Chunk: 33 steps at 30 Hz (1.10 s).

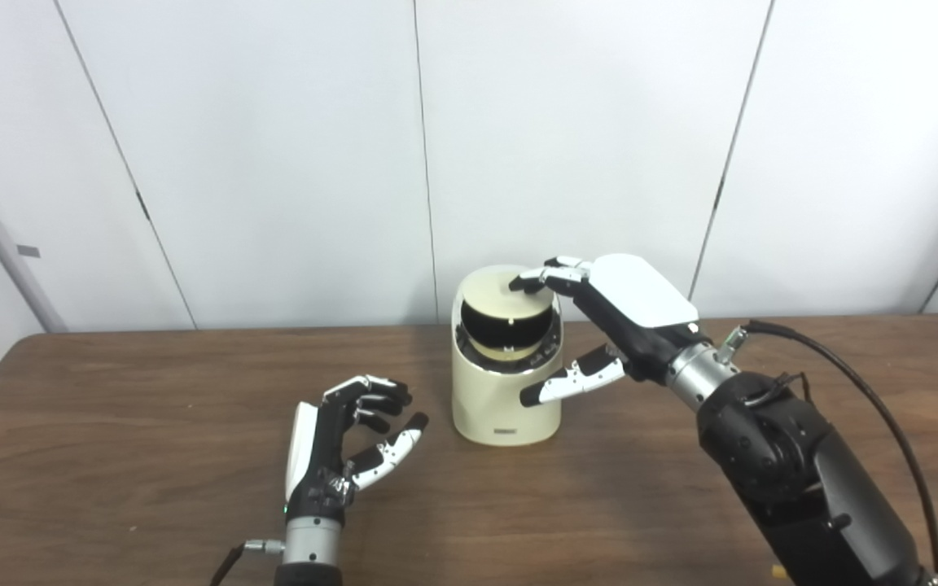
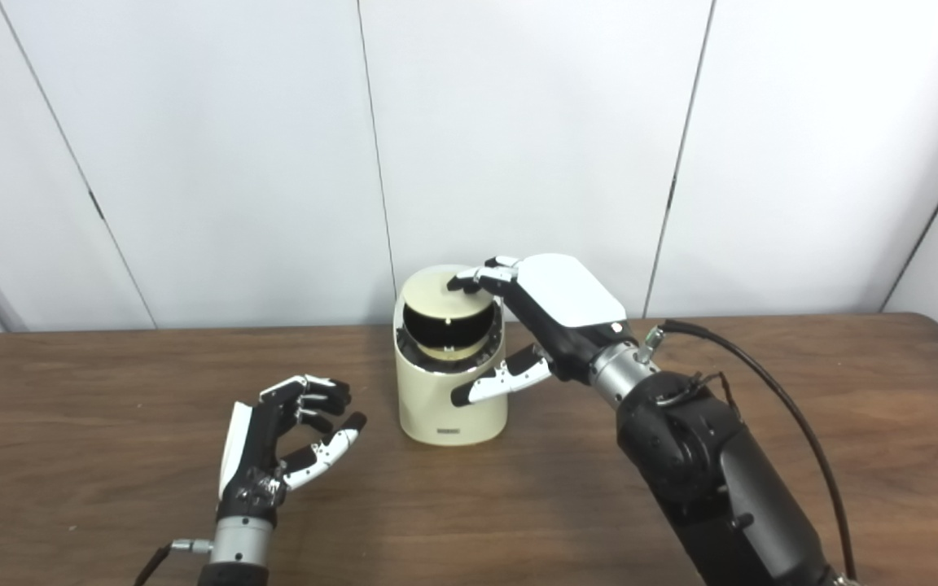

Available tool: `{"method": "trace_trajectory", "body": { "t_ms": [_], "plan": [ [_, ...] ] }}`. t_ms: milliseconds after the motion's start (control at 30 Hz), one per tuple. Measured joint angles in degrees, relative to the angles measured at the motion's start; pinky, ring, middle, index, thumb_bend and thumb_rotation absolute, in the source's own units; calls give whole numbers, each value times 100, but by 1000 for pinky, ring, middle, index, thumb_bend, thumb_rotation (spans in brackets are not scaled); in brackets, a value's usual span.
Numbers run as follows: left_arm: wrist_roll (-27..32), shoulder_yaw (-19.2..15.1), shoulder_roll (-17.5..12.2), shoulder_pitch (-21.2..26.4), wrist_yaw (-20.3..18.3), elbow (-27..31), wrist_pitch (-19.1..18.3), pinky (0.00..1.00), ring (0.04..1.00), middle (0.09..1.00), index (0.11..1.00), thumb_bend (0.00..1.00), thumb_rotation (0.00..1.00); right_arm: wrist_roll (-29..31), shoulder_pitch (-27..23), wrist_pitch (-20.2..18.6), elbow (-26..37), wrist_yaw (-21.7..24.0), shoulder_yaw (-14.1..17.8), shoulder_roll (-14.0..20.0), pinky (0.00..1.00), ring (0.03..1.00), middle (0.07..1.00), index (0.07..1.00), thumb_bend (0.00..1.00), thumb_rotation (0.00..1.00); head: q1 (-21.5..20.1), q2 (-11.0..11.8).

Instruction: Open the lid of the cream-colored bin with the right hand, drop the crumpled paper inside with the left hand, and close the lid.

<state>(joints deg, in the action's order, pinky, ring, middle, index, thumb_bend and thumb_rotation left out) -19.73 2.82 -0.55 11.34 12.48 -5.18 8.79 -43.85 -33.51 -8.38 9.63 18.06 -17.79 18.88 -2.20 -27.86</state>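
While right hand (image 1: 615, 313) fingers press the glossy cylindrical bin's (image 1: 506, 399) round lid (image 1: 518, 297), left hand (image 1: 347, 443) curls loosely, empty.

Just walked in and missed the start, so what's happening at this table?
A humanoid robot is working a cream-colored bin on the wooden table. The right hand has its fingers on the swing lid, which is tipped partly open. The left hand waits beside the bin, open and holding nothing. No crumpled paper is visible.
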Motion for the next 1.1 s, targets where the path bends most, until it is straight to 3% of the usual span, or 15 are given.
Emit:
{"method": "trace_trajectory", "body": {
  "t_ms": [800,1100],
  "plan": [
    [-38,88,53,-1,2,192,-224,485,567,634,497,510,46,-107,122,183,70,235,-216,32,914,899,748,756,777,412,141,-290],
    [-40,107,56,-1,2,199,-318,471,561,633,497,510,47,-148,221,199,260,388,-225,31,906,891,748,751,786,395,185,-387]
  ]
}}
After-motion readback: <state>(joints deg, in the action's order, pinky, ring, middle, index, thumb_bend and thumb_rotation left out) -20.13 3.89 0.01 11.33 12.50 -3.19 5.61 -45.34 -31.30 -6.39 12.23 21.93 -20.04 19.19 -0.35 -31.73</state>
